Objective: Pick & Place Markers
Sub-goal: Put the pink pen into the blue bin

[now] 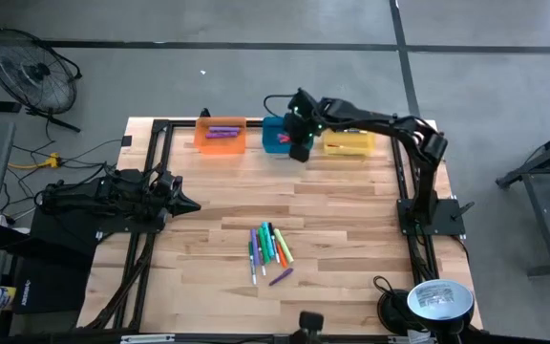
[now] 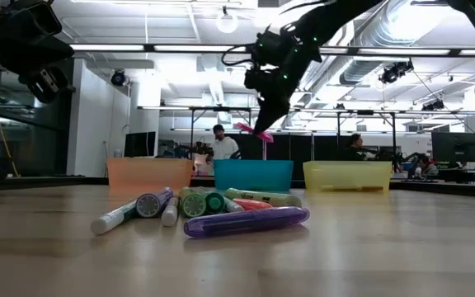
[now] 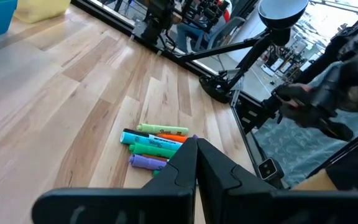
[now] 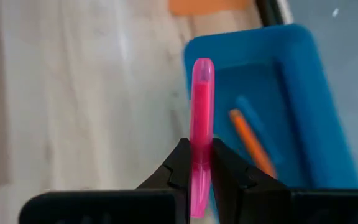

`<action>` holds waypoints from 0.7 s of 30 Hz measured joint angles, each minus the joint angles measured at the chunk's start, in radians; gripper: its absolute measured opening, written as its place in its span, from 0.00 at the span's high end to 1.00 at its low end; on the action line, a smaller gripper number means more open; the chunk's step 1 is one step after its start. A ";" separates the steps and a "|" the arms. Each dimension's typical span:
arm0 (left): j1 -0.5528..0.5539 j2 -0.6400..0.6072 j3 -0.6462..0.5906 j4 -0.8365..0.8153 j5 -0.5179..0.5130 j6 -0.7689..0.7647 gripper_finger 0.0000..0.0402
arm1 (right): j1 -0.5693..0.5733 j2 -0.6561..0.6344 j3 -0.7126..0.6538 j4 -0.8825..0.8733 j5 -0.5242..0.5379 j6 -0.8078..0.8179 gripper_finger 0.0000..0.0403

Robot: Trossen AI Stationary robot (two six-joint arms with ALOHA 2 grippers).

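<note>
My right gripper [image 2: 264, 124] hangs over the blue bin [image 2: 254, 175] at the table's far edge and is shut on a pink marker [image 4: 202, 106]. The blue bin [image 4: 278, 93] holds an orange marker [image 4: 251, 142]. Several markers [image 1: 269, 250] in green, purple, orange and blue lie in a loose pile on the wood near the table's middle, also seen in the low view [image 2: 213, 210]. My left gripper [image 1: 189, 204] waits shut above the table's left side, left of the pile [image 3: 157, 143]. My right gripper pinches the pink marker's barrel [image 4: 201, 134] between its two fingers [image 4: 178, 163], nearer one end than the middle. The fingers point down from above and lie across the marker. The marker [image 2: 254, 130] is lifted clear, a little tilted from level, above the blue bin's near wall.
An orange bin [image 1: 221, 136] with purple markers stands left of the blue bin [image 1: 277, 134], and a yellow bin [image 1: 349, 141] stands right of it. Bare wood lies between the bins and the pile. People sit in the room beyond [image 2: 221, 142].
</note>
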 joint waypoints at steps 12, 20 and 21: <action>0.000 0.000 0.000 -0.014 0.000 0.000 1.00 | -0.092 0.082 -0.001 0.008 0.005 -0.285 0.93; 0.000 0.000 0.000 -0.015 0.000 0.000 1.00 | -0.099 0.120 -0.002 0.018 0.014 -0.320 0.88; 0.000 0.000 0.000 -0.015 0.000 0.000 1.00 | -0.099 0.120 -0.002 0.028 0.019 -0.320 0.87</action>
